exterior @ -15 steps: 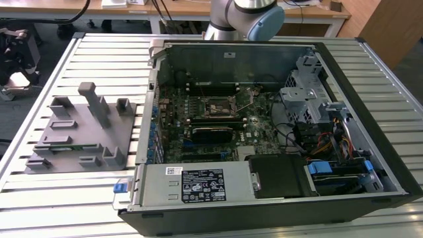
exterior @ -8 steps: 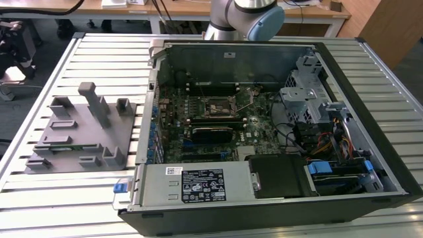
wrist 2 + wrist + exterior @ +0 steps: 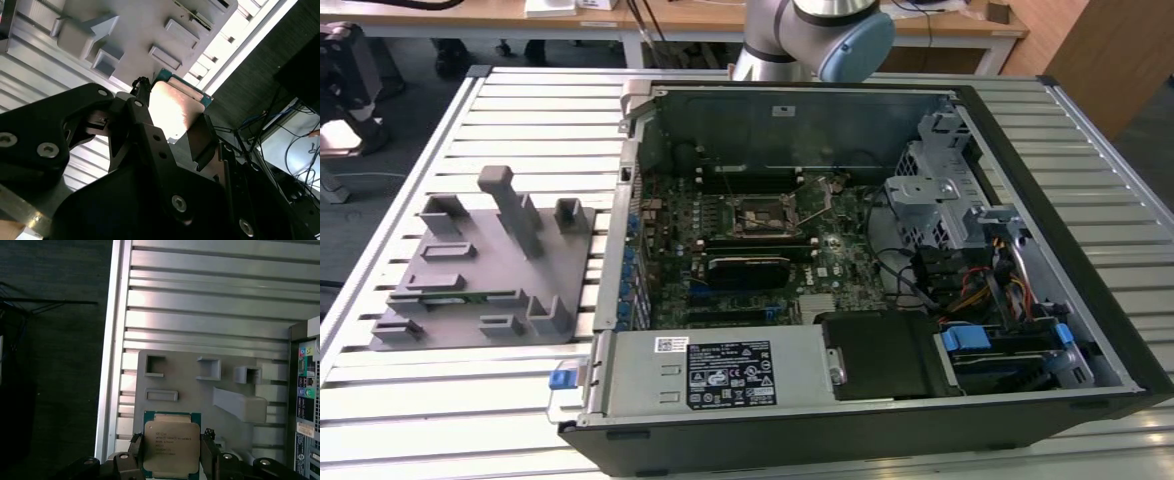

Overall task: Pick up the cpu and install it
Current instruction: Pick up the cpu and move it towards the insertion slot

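Gripper (image 3: pixel 172 442) clamped on cpu (image 3: pixel 171 447); black fingers (image 3: pixel 209 456) press two opposite edges. In first wrist view, cpu is held in air over grey fixture plate (image 3: pixel 200 390), not touching it.

Cpu lid: flat, square, shiny silver metal with thin green border and a few lines of small dark print.

Fixture plate: matte grey plastic, raised blocks and rectangular pockets. Lies on ribbed aluminium table (image 3: pixel 427 110), exterior view's left.

Open black computer case (image 3: pixel 1067 200), exterior view's right. Green motherboard (image 3: pixel 720 290) inside, square socket (image 3: pixel 763 216) near frame centre. White-and-black printed label (image 3: pixel 727 372) on metal box, lower centre.
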`<state>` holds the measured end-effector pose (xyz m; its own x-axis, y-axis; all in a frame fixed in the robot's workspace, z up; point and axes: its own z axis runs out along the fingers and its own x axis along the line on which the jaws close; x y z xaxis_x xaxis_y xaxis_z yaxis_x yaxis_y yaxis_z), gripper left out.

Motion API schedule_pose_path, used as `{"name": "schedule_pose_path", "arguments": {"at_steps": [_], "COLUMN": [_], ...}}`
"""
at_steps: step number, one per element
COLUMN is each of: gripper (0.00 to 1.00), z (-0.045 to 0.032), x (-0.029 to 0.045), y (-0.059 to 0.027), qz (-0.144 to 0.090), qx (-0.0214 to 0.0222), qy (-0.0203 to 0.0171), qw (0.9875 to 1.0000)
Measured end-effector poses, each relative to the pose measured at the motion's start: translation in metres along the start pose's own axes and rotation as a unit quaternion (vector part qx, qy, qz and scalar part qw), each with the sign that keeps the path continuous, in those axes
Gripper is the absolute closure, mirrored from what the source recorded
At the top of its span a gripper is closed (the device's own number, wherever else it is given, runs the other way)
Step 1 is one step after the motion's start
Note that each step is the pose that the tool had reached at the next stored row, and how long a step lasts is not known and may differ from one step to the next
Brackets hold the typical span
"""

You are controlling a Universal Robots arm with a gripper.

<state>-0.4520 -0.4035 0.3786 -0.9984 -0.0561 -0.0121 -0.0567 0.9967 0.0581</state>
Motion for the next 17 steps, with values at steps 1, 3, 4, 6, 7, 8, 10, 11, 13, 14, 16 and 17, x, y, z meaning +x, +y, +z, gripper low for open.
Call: {"name": "schedule_pose_path", "arguments": {"at_steps": [1, 3, 4, 6, 7, 8, 10, 11, 13, 14, 16, 17], "gripper": [0.45, 0.45, 0.45, 0.45, 0.45, 0.45, 0.45, 0.45, 0.45, 0.45, 0.45, 0.45], "z": [-0.0021, -0.0065, -0.0086, -0.0126, -0.0144, -0.0163, -0.0204, -0.0225, -0.0264, -0.0282, -0.0313, -0.0324], "x": [0.0, -0.0001, -0.0001, -0.0002, -0.0002, -0.0003, -0.0003, -0.0003, -0.0005, -0.0005, -0.0005, -0.0005], "y": [0.0002, 0.0007, 0.001, 0.0014, 0.0017, 0.002, 0.0026, 0.0029, 0.0034, 0.0036, 0.004, 0.004], "qz": [0.0, 0.0, 0.0, 0.0, 0.0, 0.0, 0.0, 0.0, 0.0, 0.0, 0.0, 0.0], "qx": [0.0, 0.0001, 0.0002, 0.0004, 0.0004, 0.0005, 0.0007, 0.0008, 0.0009, 0.0009, 0.001, 0.0011], "qy": [-0.0001, -0.0005, -0.0007, -0.0009, -0.0011, -0.0013, -0.0017, -0.0019, -0.0021, -0.0022, -0.0022, -0.0023], "qw": [1.0, 1.0, 1.0, 1.0, 1.0, 1.0, 1.0, 1.0, 1.0, 1.0, 1.0, 1.0]}}
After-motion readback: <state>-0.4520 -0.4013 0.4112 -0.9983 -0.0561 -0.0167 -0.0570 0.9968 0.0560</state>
